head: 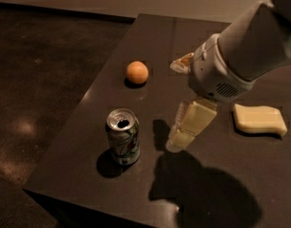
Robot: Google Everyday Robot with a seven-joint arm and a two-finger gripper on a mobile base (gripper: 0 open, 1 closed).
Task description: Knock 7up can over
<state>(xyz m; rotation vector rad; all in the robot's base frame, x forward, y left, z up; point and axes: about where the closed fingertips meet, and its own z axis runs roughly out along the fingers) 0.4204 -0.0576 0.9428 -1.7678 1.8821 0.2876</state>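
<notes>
The 7up can (122,137) stands upright near the front left corner of the dark table (217,175); it has a silver top with an open tab hole and a white body with green markings. My gripper (176,106) hangs over the table just to the right of the can, a short gap away and not touching it. Its two cream fingers are spread apart, one low finger (189,125) pointing down-left toward the can and one further back (182,63). It holds nothing.
An orange ball (137,72) lies behind the can near the table's left edge. A pale yellow sponge (258,119) lies at the right. The table's left and front edges drop to a dark floor (36,80).
</notes>
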